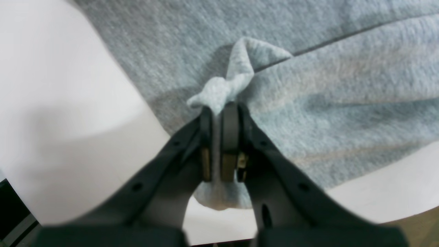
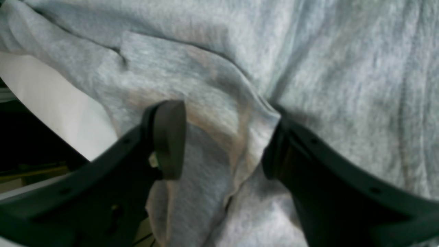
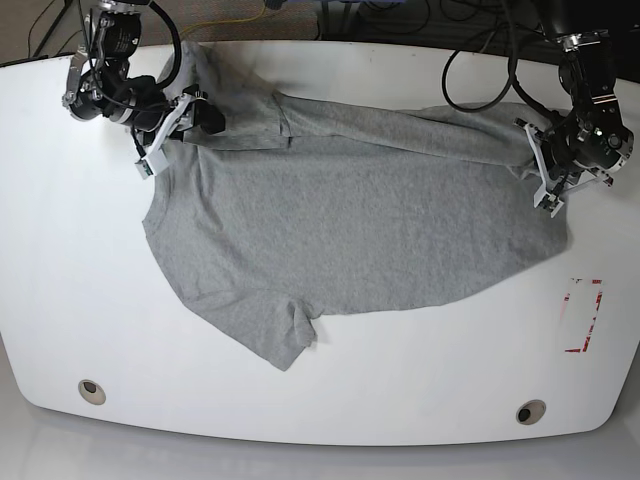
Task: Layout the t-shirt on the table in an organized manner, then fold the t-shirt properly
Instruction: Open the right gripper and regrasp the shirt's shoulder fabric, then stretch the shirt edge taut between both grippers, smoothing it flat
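Grey cloth pinched tight in left gripper (image 1: 219, 113) near the table's (image 3: 330, 420) right edge. Right gripper (image 2: 223, 137) half-spread, fingers straddling a fold, far-left corner. T-shirt (image 3: 350, 230) spread crosswise, far half of table.

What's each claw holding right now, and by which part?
Left claw: shut on a pinched tuft at the edge of the t-shirt. Right claw: jaws apart, straddling a fold of the same shirt near its other end, not gripping it.
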Controlling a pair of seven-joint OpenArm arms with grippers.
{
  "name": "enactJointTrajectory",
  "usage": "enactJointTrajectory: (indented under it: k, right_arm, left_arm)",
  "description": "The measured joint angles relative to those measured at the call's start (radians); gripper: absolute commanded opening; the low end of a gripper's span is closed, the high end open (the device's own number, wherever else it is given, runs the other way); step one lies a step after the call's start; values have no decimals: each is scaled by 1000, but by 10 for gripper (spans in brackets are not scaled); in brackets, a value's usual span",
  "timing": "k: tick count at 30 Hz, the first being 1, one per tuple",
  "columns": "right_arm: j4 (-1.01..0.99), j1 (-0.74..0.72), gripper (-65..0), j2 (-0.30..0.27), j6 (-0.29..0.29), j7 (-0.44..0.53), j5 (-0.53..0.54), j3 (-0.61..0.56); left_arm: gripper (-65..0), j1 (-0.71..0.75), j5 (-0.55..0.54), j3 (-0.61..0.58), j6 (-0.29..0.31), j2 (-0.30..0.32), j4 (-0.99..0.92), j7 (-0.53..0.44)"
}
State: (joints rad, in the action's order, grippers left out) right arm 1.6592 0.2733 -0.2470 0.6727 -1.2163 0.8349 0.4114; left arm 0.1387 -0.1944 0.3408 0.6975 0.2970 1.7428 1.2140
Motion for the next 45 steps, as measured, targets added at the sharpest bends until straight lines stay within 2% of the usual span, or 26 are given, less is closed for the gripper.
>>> enactJointTrajectory:
  k: [10,13,16,17,18,19,22,29,31,37,39,43,45]
  right_arm:
    - [92,30,-352,-2,-3,-8,-15,6]
    - [107,32,-430,-2,-3,-8,-15,5]
    - [107,29,-539,-2,-3,-8,-16,1]
    - [107,30,-555,-1,-3,-8,-16,1]
    - [107,30,-606,0,-3,-8,-15,0]
    - [107,30,-617,1,-3,-8,-15,0]
    - [106,30,-601,1,-3,-10,-18,-3]
    - [32,14,-442,0,-3,-8,-19,-4]
    - [8,8,-425,0,-4,-8,-19,-4]
    - [-3,6,-434,0,-4,-8,-18,-4]
    - [-3,5,-472,0,-3,-8,-18,-4]
    - [-3,4,-639,0,-4,-8,-18,-3]
    - [-3,5,-650,0,-3,-8,-18,-3]
  left_arm:
    - [-650,0,0,-2,0,0,0,0]
    - [-650,0,0,-2,0,0,0,0]
    - [-650,0,0,-2,0,0,0,0]
    - [-650,0,0,-2,0,0,0,0]
    - [-650,0,0,-2,0,0,0,0]
    - [-650,-1,0,-2,0,0,0,0]
    - [-650,-1,0,-2,0,0,0,0]
    - [-650,-1,0,-2,0,0,0,0]
    - [-650,0,0,-2,0,0,0,0]
    - [-650,0,0,-2,0,0,0,0]
    - [-650,0,0,-2,0,0,0,0]
    - [-650,0,0,-2,0,-1,0,0]
    - [-650,0,0,-2,0,0,0,0]
